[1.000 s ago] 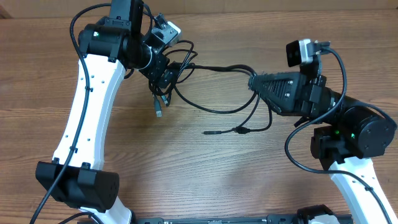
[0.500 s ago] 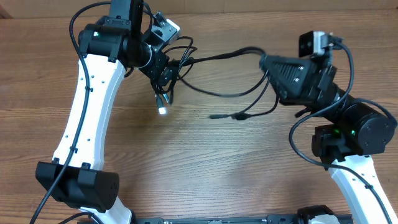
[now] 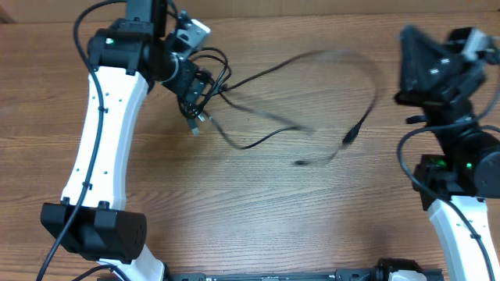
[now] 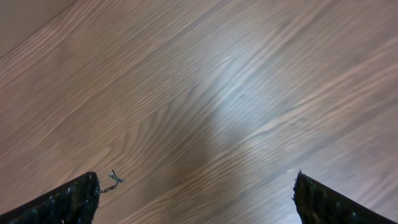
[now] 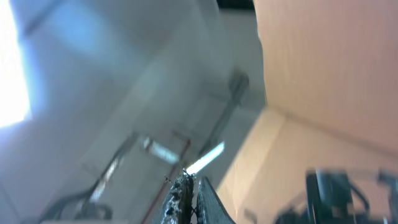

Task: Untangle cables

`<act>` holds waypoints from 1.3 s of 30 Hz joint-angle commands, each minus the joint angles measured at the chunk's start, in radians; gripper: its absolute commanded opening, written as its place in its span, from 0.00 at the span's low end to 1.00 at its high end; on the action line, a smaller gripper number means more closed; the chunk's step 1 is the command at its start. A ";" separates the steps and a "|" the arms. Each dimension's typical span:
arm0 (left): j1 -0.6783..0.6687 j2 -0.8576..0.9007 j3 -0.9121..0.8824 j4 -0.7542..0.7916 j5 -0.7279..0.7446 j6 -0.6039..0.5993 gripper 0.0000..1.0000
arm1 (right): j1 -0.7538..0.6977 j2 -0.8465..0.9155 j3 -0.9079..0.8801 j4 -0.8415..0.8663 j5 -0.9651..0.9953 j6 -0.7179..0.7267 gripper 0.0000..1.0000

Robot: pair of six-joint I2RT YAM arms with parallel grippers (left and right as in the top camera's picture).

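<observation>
Wood-grain table (image 3: pixel 258 218) fills the overhead view, with my two white-and-black arms at its sides. The cables (image 3: pixel 207 84) bunch in a small knot at the table's upper left, right by the head of my left arm. From there the loose cords run to the right across the middle. One arcs high and blurred, then drops to a small connector (image 3: pixel 349 139). So the long axis lies left to right, with the knot on my left arm's side and the free ends nearer my right arm.

My left gripper (image 4: pixel 195 182) has its jaws spread wide over bare wood, nothing between them. My right gripper (image 5: pixel 186 183) is closed tight and aimed up, away from the table and well apart from the cords. I can make out no cord in it. A silver plug tip (image 3: pixel 195 129) hangs just below the knot. I judge that the knot is the left arm's to take.
</observation>
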 commanded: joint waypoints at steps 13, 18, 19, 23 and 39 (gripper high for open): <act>0.016 0.014 -0.005 0.009 0.016 0.010 1.00 | -0.039 -0.023 0.030 -0.520 -0.280 -0.283 0.09; 0.016 0.014 -0.005 0.013 0.114 -0.011 1.00 | -0.038 -0.023 0.030 -0.704 -0.402 -0.557 0.19; 0.015 0.014 -0.005 0.018 0.140 -0.029 1.00 | -0.037 -0.023 0.030 -0.740 -0.422 -0.612 0.20; 0.013 0.014 -0.005 0.063 0.196 -0.209 0.99 | -0.037 -0.023 0.030 -0.948 -0.492 -0.888 0.19; -0.085 0.014 -0.005 0.212 0.425 -0.600 0.95 | 0.053 -0.022 0.029 -1.250 -0.510 -1.314 0.20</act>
